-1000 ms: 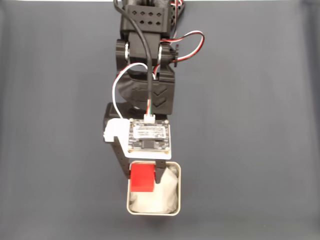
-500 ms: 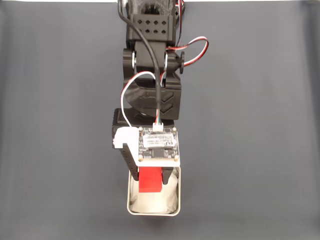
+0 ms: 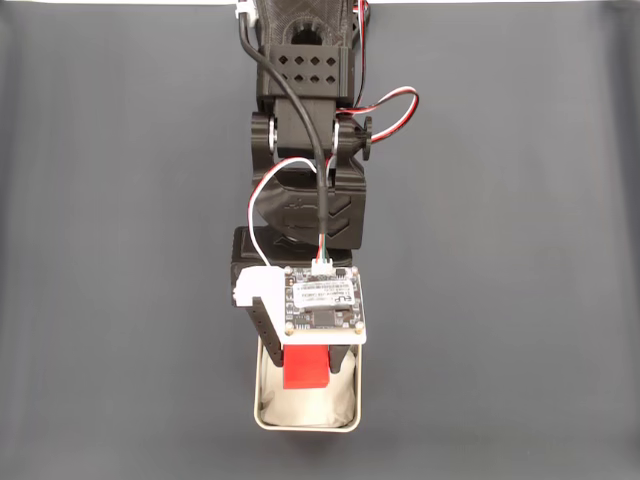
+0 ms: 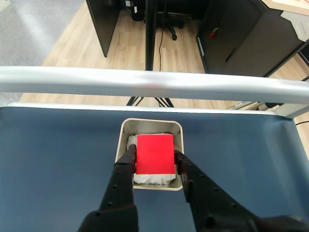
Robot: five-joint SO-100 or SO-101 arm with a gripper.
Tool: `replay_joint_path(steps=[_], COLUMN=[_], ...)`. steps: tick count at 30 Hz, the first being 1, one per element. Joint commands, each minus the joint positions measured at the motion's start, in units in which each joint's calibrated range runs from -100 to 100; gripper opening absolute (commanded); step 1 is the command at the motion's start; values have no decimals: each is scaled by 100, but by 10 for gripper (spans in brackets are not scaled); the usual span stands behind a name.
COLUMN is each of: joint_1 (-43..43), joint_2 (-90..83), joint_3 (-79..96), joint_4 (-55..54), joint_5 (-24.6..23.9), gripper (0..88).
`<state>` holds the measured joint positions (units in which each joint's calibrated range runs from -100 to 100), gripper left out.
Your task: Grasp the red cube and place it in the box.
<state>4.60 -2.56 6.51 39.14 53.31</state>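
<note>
The red cube is held between my black fingers directly over the box, a small silver tin with white lining. My gripper is shut on the cube, one finger on each side of it. In the fixed view the wrist board covers the cube's upper part and the box's near rim. The cube hangs over the tin's middle; whether it touches the lining I cannot tell.
The dark blue-grey mat stretches bare to either side of the tin. In the wrist view a silver metal rail runs across just past the table's far edge, with wood floor and dark furniture beyond it.
The arm has swung slightly right and reached further out, carrying the cube from the tin's left edge to over its middle. The grip on the cube is unchanged.
</note>
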Motion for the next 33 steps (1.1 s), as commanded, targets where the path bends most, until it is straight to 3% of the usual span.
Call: replay_joint_path(steps=[1,33], joint_1=[-55,-98], joint_2=[-4,66], joint_3=[-304,-341], joint_4=[-250,-267], joint_5=[20,-107], gripper=[119,120])
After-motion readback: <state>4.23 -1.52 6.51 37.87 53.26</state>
